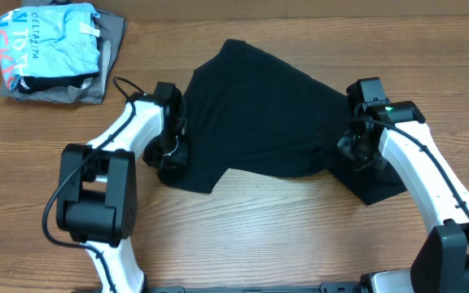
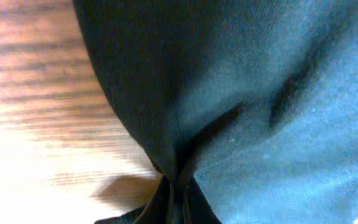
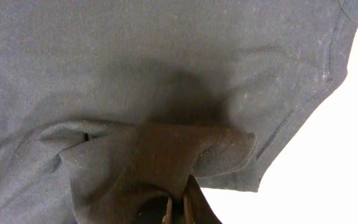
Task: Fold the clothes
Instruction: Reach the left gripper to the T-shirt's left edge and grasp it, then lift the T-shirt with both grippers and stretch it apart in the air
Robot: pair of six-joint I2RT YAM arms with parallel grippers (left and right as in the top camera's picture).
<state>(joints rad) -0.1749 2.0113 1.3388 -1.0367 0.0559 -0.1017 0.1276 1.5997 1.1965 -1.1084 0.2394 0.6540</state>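
The clothes, a black T-shirt (image 1: 263, 114), lie crumpled across the middle of the wooden table. My left gripper (image 1: 172, 153) is at the shirt's left lower edge, shut on a pinch of the black fabric (image 2: 176, 186), which gathers into folds between the jaws. At the shirt's right side my right gripper (image 1: 355, 151) is shut on a bunched fold of fabric (image 3: 166, 162) beside a hemmed edge (image 3: 303, 106). The shirt's cloth fills most of both wrist views. No neck tag shows.
A light blue printed shirt (image 1: 51, 45) lies on a grey folded garment (image 1: 108, 49) at the back left corner. Bare wood table (image 1: 283, 236) spreads in front of the black shirt, between the two arms.
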